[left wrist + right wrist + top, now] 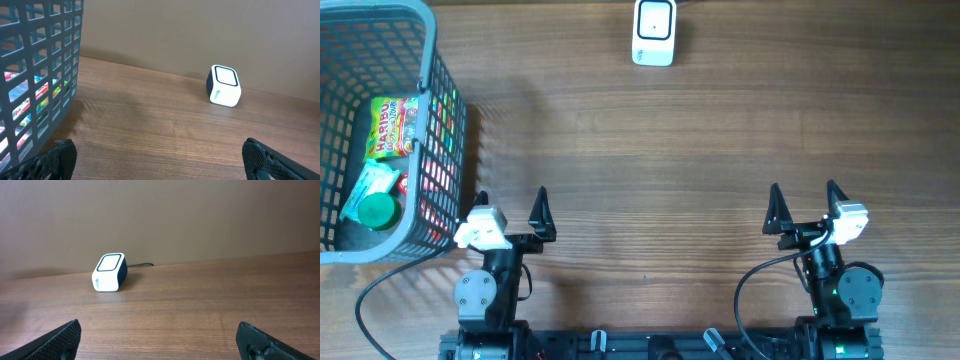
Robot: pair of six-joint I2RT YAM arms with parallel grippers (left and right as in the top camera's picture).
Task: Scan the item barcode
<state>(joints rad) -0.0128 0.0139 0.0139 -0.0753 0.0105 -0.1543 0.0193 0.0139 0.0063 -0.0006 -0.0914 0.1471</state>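
Left pincer: jaws spread wide, nothing between them; sits at the near edge of the surface, just beside the basket's near corner

Right pincer: jaws likewise spread wide and holding nothing; near edge, well apart from the left one

Basket: grey mesh, at the left side of the surface. Only the overhead view looks into it: a Haribo sweet bag lies near the right wall, and a green-capped container sits nearer the front, with other packets partly hidden. The left wrist view gives only the side mesh, with coloured packaging glimpsed through the gaps. The right wrist view takes in none of the basket

Barcode scanner: small white box with a dark back, at the far edge of the surface, well apart from the basket and both pincers. Seen in all three views; its dark cable is plain only in the right wrist view, trailing behind it
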